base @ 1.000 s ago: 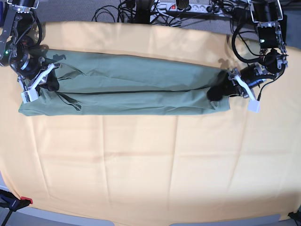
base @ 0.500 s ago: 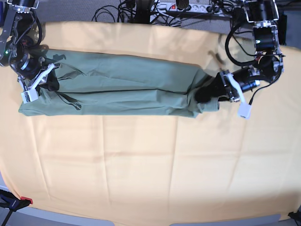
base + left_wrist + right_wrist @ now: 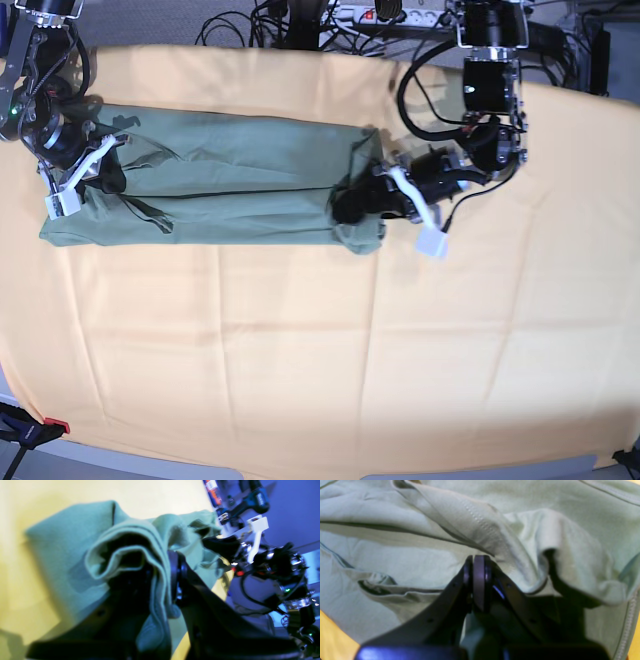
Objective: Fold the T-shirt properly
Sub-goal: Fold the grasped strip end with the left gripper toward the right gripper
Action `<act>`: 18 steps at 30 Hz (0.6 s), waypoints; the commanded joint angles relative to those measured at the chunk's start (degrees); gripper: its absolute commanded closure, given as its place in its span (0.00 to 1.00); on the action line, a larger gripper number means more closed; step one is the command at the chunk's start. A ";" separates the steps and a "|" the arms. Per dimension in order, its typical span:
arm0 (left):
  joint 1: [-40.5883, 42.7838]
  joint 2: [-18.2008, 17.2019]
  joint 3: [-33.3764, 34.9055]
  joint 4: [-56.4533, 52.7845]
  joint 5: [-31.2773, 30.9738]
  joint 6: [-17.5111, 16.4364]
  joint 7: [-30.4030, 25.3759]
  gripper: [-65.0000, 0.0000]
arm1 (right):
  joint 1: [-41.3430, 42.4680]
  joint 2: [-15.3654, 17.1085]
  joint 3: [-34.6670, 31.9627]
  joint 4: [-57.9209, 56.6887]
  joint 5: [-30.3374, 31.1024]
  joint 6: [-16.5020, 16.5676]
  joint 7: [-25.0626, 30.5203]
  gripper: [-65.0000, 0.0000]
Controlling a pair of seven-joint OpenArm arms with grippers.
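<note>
Base view: from overhead, looking straight down on the whole orange cloth (image 3: 300, 350), both arms at its far edge. Left wrist view: behind its own gripper (image 3: 162, 580), very close and blurred, looking along the T-shirt (image 3: 62, 545) toward the other arm. Right wrist view: close behind its gripper (image 3: 478, 580) (shirt fills frame). All three share the T-shirt.

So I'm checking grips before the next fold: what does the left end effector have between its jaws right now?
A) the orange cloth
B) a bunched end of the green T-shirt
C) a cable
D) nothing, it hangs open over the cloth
B: the left wrist view shows folds of the T-shirt pinched in the left end effector.
</note>
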 commanded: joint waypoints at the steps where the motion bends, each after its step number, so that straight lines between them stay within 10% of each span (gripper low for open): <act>1: -1.22 0.68 0.02 1.01 -0.87 -0.57 -1.75 1.00 | 0.31 1.01 0.48 0.57 0.33 0.10 -0.02 1.00; 18: -2.12 9.97 5.16 0.98 8.85 -0.96 -6.36 1.00 | 0.02 1.31 0.48 0.57 0.55 0.10 -0.39 1.00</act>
